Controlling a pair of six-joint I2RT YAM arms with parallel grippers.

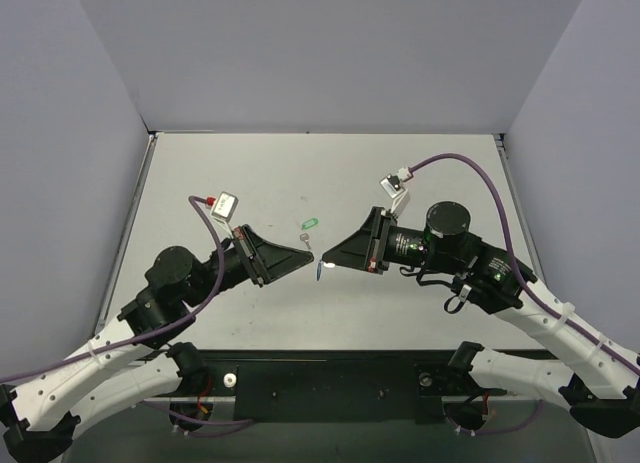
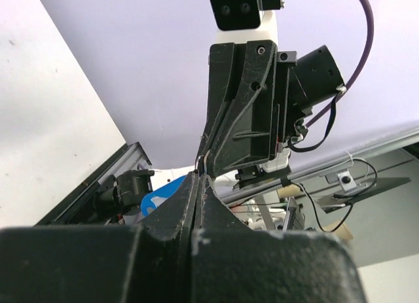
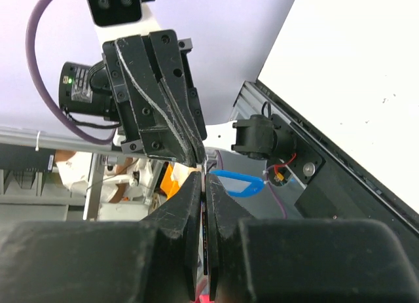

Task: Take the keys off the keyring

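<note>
My two grippers meet tip to tip above the table's middle. The left gripper (image 1: 308,255) (image 2: 200,176) is shut on the thin metal ring (image 2: 201,161) of the keyring. The blue tag (image 1: 318,273) hangs below the tips and also shows in the left wrist view (image 2: 159,196) and the right wrist view (image 3: 239,183). The right gripper (image 1: 325,262) (image 3: 203,177) is shut on a thin flat metal piece seen edge-on, apparently the key (image 3: 205,231); most of it is hidden between the jaws.
A green tag (image 1: 310,223) with its own silver key (image 1: 304,238) lies on the table just behind the gripper tips. Grey walls close the table at the back and both sides.
</note>
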